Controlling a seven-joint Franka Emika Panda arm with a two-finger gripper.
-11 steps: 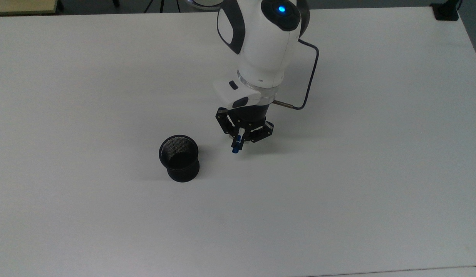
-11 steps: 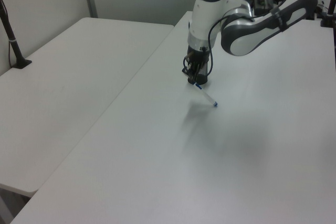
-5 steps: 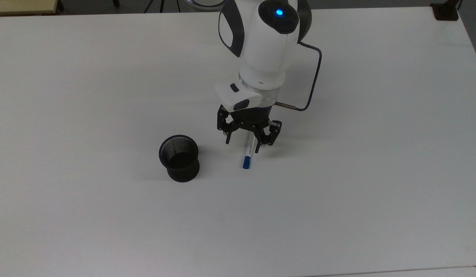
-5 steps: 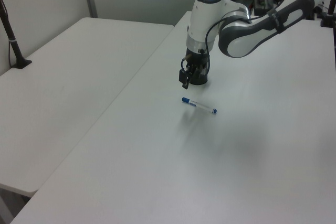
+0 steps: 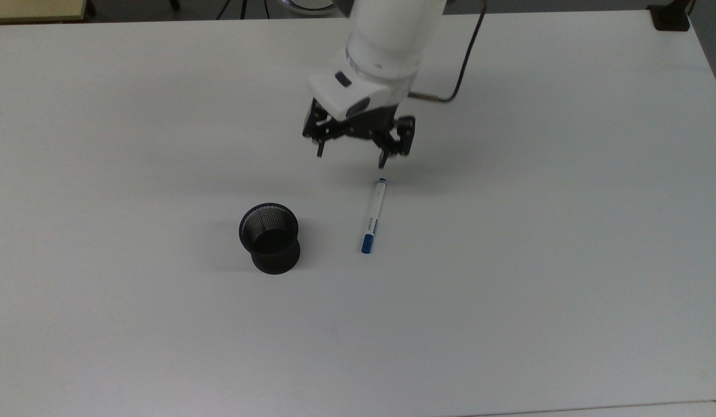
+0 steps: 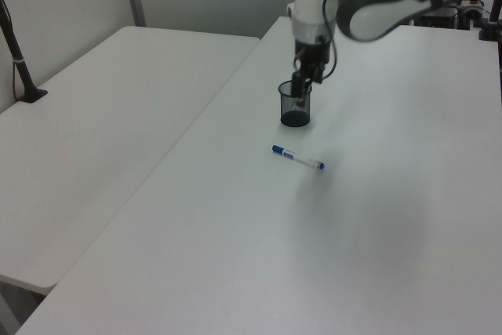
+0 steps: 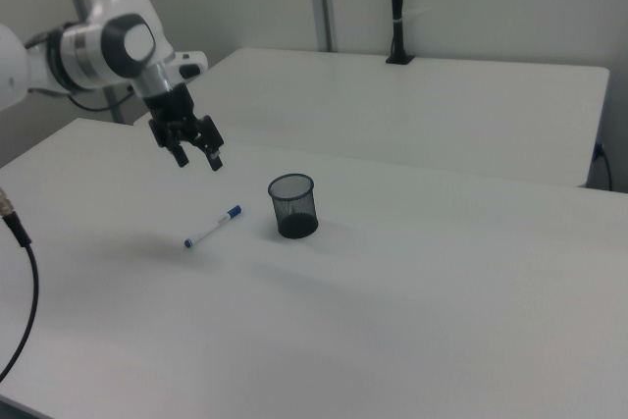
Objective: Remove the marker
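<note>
The marker (image 5: pixel 373 215) is seen lying flat on the white tabletop (image 5: pixel 537 260), outside the black mesh cup (image 5: pixel 269 237) – removal looks done. The claw (image 5: pixel 354 152) is spread wide, holding nothing, raised in the frame's upper centre – the marker lies just below it, apart

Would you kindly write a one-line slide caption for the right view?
Open gripper raised above the table, the marker lying flat beside the black mesh cup.

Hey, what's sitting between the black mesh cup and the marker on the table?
Nothing; in the top view, only bare table separates the cup from the marker.
</note>
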